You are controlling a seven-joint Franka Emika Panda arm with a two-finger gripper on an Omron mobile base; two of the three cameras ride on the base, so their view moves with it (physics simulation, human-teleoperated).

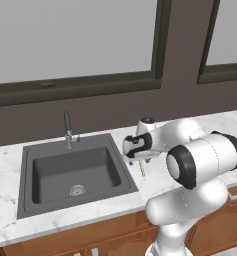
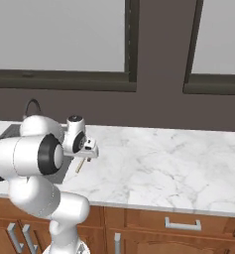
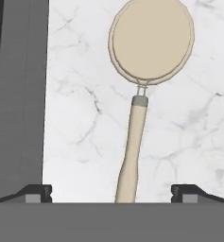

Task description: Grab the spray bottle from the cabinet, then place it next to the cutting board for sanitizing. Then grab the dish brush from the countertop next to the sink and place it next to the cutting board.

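Observation:
The dish brush [image 3: 151, 40] lies flat on the white marble countertop [image 3: 80, 118], just right of the sink [image 1: 26, 175]. Its round tan head points away from me and its pale handle runs back between my fingertips. My gripper [image 3: 112, 193] hovers straight above the handle, open, with its two dark tips wide apart on either side and nothing held. From the base views the gripper [image 1: 135, 159] points down over the brush handle [image 1: 142, 169], at the sink's right rim. The spray bottle and the cutting board are out of view.
A slim dark faucet [image 1: 67, 129] stands at the back of the basin. The dark wall and window frames [image 1: 75, 85] rise behind the counter. A wide stretch of marble [image 2: 163, 163] runs to the right, over brown drawers [image 2: 183, 225].

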